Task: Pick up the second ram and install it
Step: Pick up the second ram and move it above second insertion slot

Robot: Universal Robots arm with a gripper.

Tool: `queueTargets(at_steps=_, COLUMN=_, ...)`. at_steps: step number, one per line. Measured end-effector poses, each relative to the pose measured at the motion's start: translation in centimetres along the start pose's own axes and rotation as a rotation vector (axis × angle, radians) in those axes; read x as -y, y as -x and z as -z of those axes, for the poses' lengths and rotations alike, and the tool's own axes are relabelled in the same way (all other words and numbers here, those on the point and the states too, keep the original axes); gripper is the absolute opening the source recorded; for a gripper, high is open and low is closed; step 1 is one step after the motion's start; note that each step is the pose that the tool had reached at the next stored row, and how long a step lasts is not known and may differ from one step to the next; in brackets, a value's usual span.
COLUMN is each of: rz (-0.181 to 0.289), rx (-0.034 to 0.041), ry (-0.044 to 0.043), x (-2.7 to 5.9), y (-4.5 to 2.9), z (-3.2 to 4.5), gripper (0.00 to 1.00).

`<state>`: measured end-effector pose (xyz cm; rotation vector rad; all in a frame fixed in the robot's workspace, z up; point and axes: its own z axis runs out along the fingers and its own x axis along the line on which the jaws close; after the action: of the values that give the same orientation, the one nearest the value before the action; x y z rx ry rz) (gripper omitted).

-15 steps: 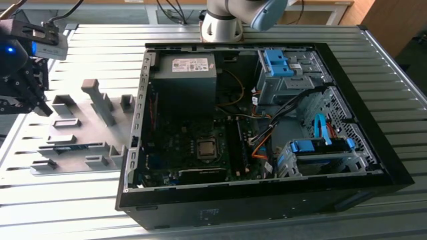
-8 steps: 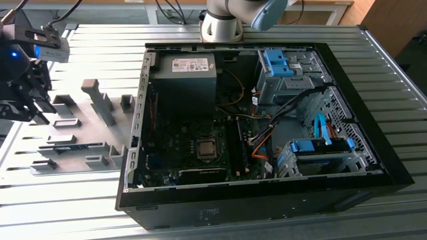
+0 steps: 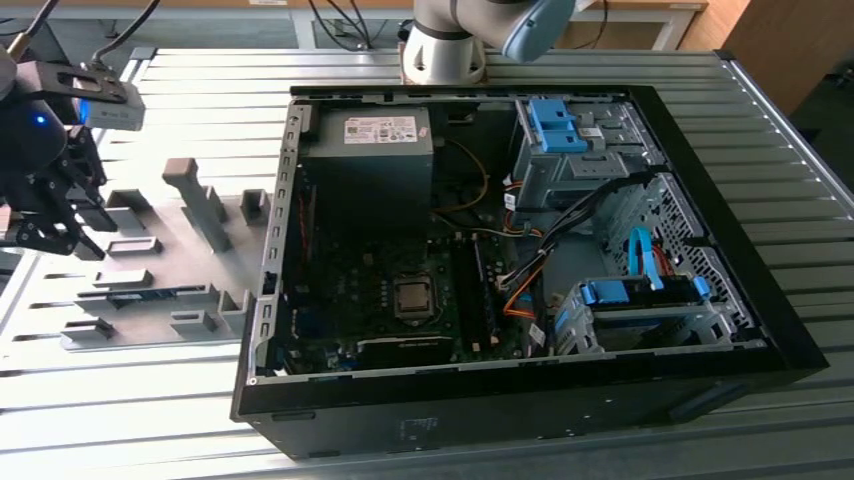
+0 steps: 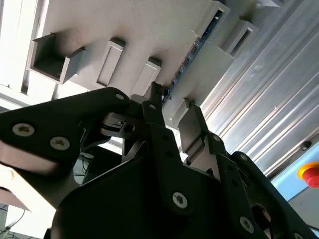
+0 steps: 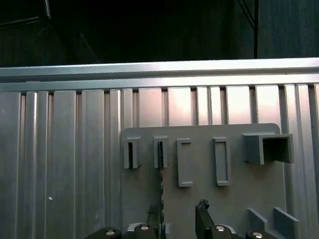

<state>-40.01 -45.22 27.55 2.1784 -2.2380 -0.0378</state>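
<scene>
- In the exterior view, a black open computer case (image 3: 534, 395) lies on a counter (image 3: 134, 400) of ribbed, silvery metal slats. Inside it, the grey power supply (image 3: 367, 165) carries a white label (image 3: 380, 128) whose print I cannot make out. There are also light-blue plastic drive brackets (image 3: 561, 125) and a dark green board.
- At this view's left, a matte grey fixture plate (image 3: 174, 265) with raised, blocky holders rests on the slats. The second ram (image 3: 154, 295) lies in it as a thin dark strip with a bluish middle. The black gripper (image 3: 60, 235) hangs over the plate's outer edge, apart from the case.
- In the second wrist view, the fingers (image 4: 154, 107) stand apart with nothing clamped. The second ram (image 4: 192, 50) shows edge-on between the plate's holders, running up to one fingertip. A red button (image 4: 310, 174) sits on a pale blue surface past the slats.
- In the first wrist view, the gripper (image 5: 178, 209) is spread over the fixture plate (image 5: 239, 189). The second ram (image 5: 161, 186) stands in a slot just beside one finger. Dark room lies beyond the counter's edge.
</scene>
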Motion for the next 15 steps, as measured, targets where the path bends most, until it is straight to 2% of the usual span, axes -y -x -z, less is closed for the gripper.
queueTargets(at_steps=2, rz=0.010, rx=-0.0005, ry=0.0001, x=0.01, y=-0.26, z=-0.25, gripper=0.42)
queueTargets(at_steps=6, rz=0.012, rx=0.0008, ry=-0.0003, x=0.05, y=-1.37, z=-0.84, gripper=0.42)
queueTargets(at_steps=10, rz=0.013, rx=0.0164, ry=-0.0001, x=0.07, y=-1.89, z=-1.29, gripper=0.42)
queueTargets(at_steps=15, rz=0.013, rx=0.0192, ry=-0.0004, x=0.10, y=-2.22, z=-2.17, gripper=0.42)
